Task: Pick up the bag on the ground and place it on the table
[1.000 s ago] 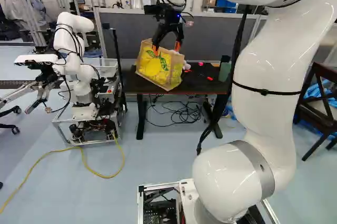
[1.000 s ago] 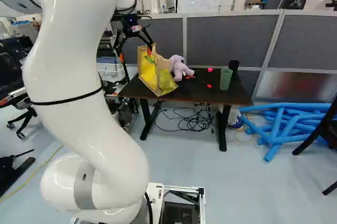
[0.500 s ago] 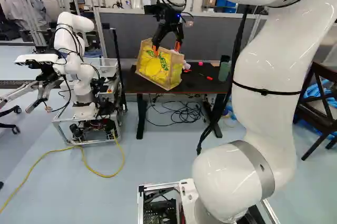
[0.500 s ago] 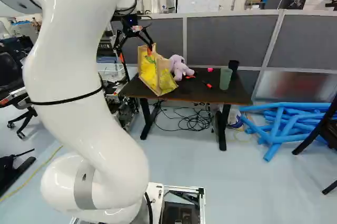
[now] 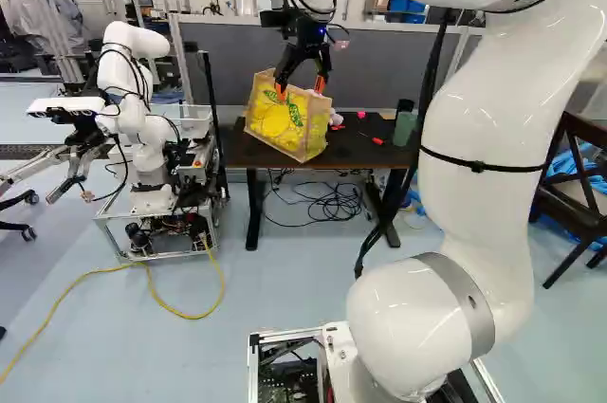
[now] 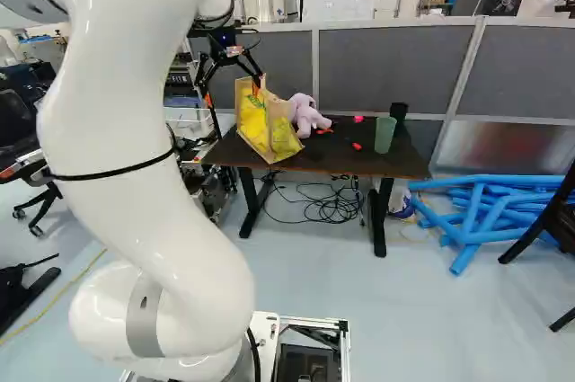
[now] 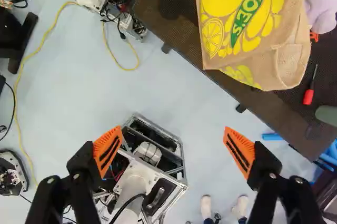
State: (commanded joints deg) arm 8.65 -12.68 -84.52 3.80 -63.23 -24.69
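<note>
Claw (image 7: 174,142) is spread wide, gripping nothing. Bag (image 7: 247,23) rests on the surface (image 7: 281,116), ahead of it; likely only needs backing off.

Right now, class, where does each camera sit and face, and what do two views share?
Left base view: on the base, behind and left of the arm, facing ahead, slightly down, at the table; arm and gripper show.
Right base view: behind and right, facing likewise; both show.
Wrist view: on the wrist, looking down along the open gripper at bag and floor; fingers show.
Base views share bag and table.
</note>
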